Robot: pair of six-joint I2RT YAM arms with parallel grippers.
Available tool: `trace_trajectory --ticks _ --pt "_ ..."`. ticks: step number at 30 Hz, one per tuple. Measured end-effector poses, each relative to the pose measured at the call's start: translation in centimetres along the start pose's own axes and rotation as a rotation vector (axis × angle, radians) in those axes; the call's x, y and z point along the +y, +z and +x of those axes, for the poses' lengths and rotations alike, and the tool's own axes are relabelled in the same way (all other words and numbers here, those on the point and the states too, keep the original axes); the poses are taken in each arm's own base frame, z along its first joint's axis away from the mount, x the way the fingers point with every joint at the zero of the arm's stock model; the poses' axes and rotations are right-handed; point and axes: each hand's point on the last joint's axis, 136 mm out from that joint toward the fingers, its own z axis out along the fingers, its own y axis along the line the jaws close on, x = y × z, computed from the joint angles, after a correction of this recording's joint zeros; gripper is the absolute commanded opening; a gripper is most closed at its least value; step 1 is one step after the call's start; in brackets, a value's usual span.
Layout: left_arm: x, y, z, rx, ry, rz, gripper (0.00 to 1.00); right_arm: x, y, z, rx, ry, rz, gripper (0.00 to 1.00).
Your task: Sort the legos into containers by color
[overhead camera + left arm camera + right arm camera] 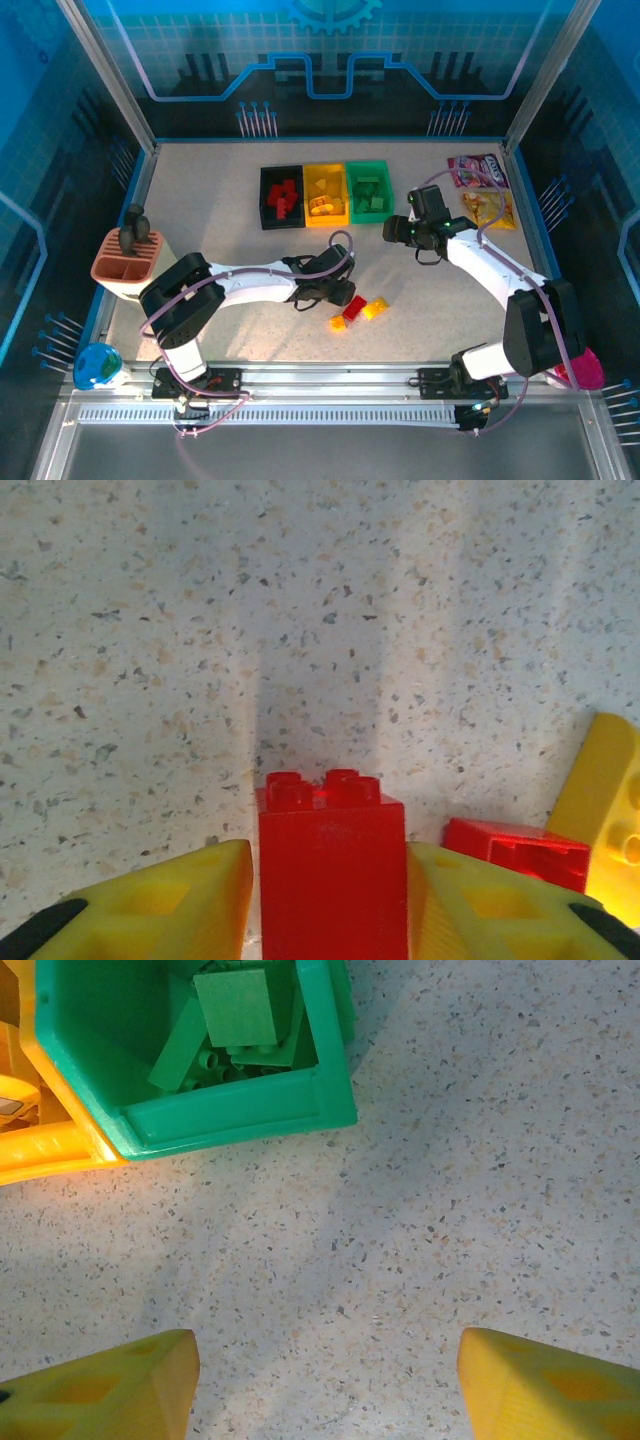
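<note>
Left wrist view: red brick (332,880) runs off the bottom edge; yellow brick (612,820) cut by the right edge.
Right wrist view: green bin (240,1112) cut by top edge, yellow bin (40,1150) by left edge.
Top view: black bin (265,200) contents too small to count.

Pale speckled table (200,200) is sitting inside glowing blue grid-patterned walls (330,60), silver metal posts (106,70) are framing the corners, light's falling pretty evenly.
</note>
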Motion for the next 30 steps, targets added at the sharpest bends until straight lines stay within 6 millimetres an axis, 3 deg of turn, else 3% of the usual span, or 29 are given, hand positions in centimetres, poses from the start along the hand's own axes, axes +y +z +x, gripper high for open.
trace_trajectory --ticks 3,11,18,24,30 --pt "0.4 0.0 0.3 0.009 0.0 -0.016 0.51 -0.2 0.1 0.3 0.008 0.001 0.004 0.7" --pt "0.7 0.0 0.3 0.005 0.001 -0.036 0.34 -0.2 0.3 0.5 0.008 0.008 0.004 0.69" --pt "1.7 -0.6 -0.3 -0.004 -0.022 -0.048 0.33 -0.4 0.3 0.7 0.01 0.008 0.005 0.69" --pt "5.4 -4.8 -4.9 -0.138 -0.139 -0.058 0.34 -0.3 0.1 1.1 0.006 0.012 -0.01 0.69" --pt "11.2 -8.5 -9.6 -0.259 -0.284 -0.117 0.34 -0.3 0.8 3.6 0.062 0.019 -0.034 0.69"
